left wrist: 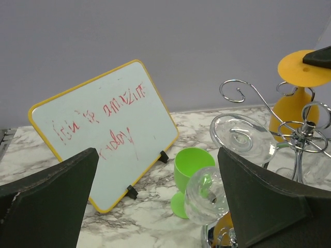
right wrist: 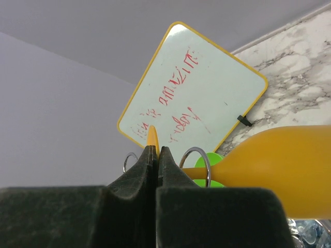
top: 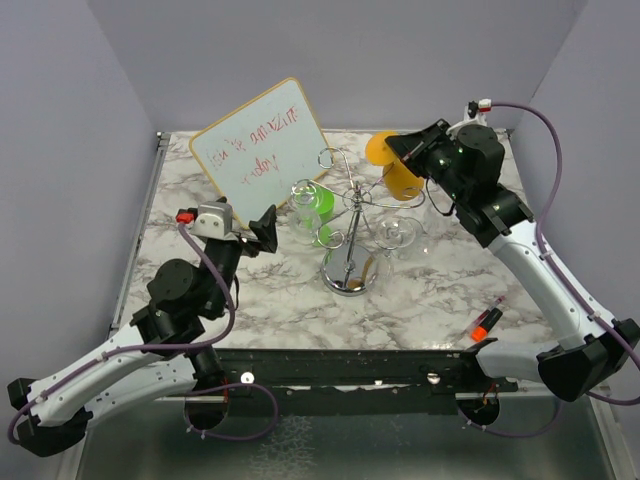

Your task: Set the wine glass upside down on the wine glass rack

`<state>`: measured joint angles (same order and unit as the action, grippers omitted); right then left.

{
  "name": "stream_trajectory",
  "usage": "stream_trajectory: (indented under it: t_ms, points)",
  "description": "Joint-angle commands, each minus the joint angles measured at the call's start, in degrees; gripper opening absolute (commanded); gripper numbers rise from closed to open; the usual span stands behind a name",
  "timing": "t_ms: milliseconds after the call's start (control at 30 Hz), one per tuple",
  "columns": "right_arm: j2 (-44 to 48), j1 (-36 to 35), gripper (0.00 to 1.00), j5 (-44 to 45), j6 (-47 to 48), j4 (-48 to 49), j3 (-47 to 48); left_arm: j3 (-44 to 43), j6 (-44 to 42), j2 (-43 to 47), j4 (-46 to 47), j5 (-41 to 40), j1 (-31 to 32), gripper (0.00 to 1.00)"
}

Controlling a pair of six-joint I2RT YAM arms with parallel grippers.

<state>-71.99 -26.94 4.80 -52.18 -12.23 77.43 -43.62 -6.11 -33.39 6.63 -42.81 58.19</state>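
Held orange wine glass (top: pixel 400 180) inverted, foot edge pinched in right gripper (right wrist: pixel 156 152), beside wine glass rack (top: pixel 350 215) | found left gripper (top: pixel 268 225) spread, empty | feared thin pinch slipping, or bowl knocking hung clear glasses (top: pixel 398 234).

Foreground: left gripper (left wrist: pixel 158 155), fingers wide apart in the lower corners. Centre left: yellow-framed whiteboard (left wrist: pixel 103 134), tilted back, red scrawl. Lower centre: green goblet (left wrist: pixel 192 168). Right: chrome rack (left wrist: pixel 305 137) carrying clear glasses (left wrist: pixel 243 139). Upper right: orange wine glass (left wrist: pixel 297 103), inverted.
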Motion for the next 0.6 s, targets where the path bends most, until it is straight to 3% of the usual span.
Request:
stream_trajectory:
  t_ms: [0,400,567]
  points:
    - [-0.83,0.03,0.01,2.29,2.63,3.45,1.60,-2.92,1.06,-2.42,-4.35,-0.12,-0.24,0.99]
    - [-4.77,-0.06,0.10,-1.91,4.48,2.99,4.39,-4.16,2.85,-3.37,-6.55,-2.41,-0.35,0.99]
    - [-5.53,-0.02,0.21,-2.51,5.29,0.91,5.63,-3.93,2.86,-3.08,-6.52,-2.11,-0.36,0.99]
